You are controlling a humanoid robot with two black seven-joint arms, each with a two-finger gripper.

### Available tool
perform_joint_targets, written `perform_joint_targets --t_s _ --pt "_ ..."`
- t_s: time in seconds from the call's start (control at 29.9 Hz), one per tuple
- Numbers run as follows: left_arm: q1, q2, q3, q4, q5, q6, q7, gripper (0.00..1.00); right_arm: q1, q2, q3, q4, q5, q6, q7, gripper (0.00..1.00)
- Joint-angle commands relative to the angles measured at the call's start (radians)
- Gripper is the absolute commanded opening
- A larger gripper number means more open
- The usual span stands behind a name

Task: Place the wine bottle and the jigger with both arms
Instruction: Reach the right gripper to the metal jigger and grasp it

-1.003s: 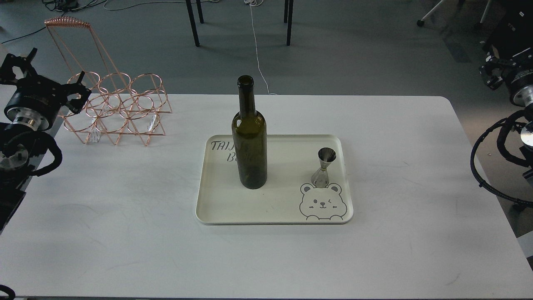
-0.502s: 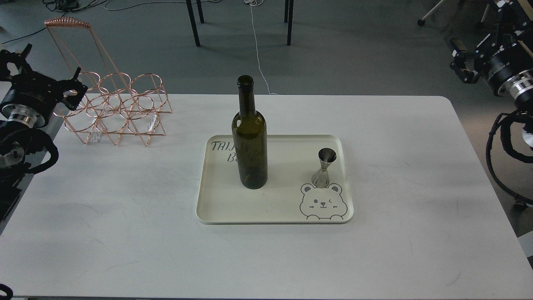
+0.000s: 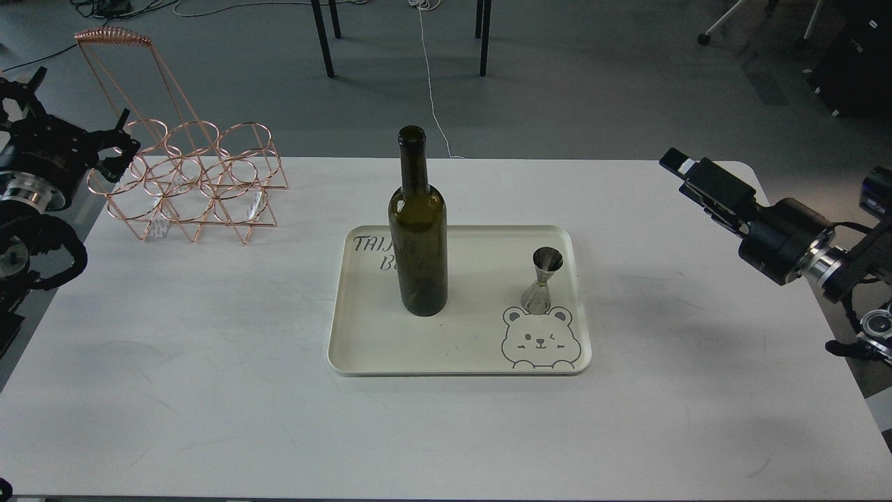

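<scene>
The wine bottle (image 3: 417, 237), dark olive-green and without a label, stands upright on the left half of a cream tray (image 3: 460, 366). The jigger (image 3: 544, 280), small and silver, stands upright on the tray's right side, just above a printed bear face. My left gripper (image 3: 80, 104) is at the table's far left edge beside a copper rack; its two fingers stand apart and hold nothing. My right gripper (image 3: 677, 165) hovers over the table's right side, well right of the jigger. It is seen side-on, so its fingers cannot be told apart.
A copper wire bottle rack (image 3: 195, 181) with a tall handle stands at the table's back left. The white table (image 3: 209, 390) ends just past my right arm. Dark table legs (image 3: 322, 38) and a cable lie on the floor behind.
My right arm has swung down and in from the right edge to over the table's right side. My left gripper has risen slightly. Bottle and jigger have not moved.
</scene>
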Motion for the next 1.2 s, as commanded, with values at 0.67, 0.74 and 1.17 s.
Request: perform_joint_targets --t_s 0.67,0.74,1.17 --pt "-0.001 0.026 0.001 0.002 0.013 -0.003 -0.009 0.99 0.2 0.44 -0.393 -0.475 -0.505 -0.132 0.048 0.7" --pt "-0.001 0.028 0.001 0.002 0.013 -0.003 -0.009 0.98 0.219 0.475 -0.419 -0.505 -0.505 -0.132 0.048 0.68" --pt "-0.001 0.049 -0.002 0.003 0.013 -0.003 -0.011 0.98 0.257 0.555 -0.468 -0.572 -0.505 -0.133 0.048 0.18"
